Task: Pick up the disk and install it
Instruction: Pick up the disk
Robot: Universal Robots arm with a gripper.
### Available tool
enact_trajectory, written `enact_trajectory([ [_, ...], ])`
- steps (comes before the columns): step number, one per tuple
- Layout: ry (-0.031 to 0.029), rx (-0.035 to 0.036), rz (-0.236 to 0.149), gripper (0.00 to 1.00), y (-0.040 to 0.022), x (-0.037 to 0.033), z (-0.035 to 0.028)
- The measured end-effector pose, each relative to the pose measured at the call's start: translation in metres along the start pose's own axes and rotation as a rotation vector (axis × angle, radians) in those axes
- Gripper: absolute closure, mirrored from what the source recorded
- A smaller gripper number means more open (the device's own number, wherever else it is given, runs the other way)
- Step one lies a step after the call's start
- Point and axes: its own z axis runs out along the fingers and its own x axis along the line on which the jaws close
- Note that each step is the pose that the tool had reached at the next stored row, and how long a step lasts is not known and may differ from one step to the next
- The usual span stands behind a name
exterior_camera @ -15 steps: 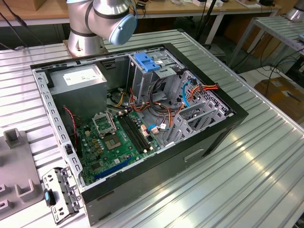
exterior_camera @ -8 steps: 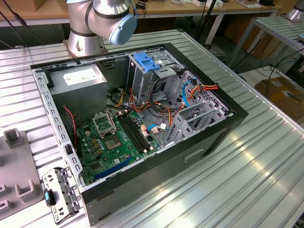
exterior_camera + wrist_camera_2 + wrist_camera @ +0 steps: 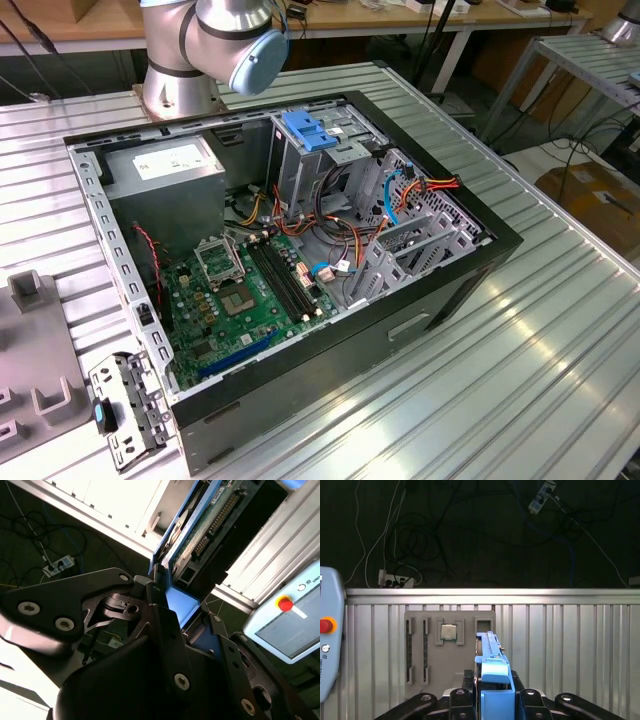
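While the end effector [image 3: 494,682] is closed tight on the disk [image 3: 490,650], pinching just its near end w/ the blue rail edge-on, the disk hangs in the air off the ribbed counter [image 3: 570,645], a grey tray [image 3: 420,650] w/ 1 chip [image 3: 449,631] beyond it. Risk, as I judge it: w/ so little of it pinched, a jolt could twist or drop it. Over at the open PC case [image 3: 330,370], loose orange cables [image 3: 345,225] lie just beside the drive cage [image 3: 305,160]; they could snag the disk, & rails even slightly tilted vs the bay could jam.
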Motion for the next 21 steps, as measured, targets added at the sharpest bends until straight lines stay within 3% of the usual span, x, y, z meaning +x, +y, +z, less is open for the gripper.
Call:
enact_trajectory([
  [12,0.0000,-0.0035,0.000,0.63,0.0001,0.0002,-0.0244],
  [21,0.0000,-0.0038,0.000,0.63,0.0000,0.0002,-0.0262],
])
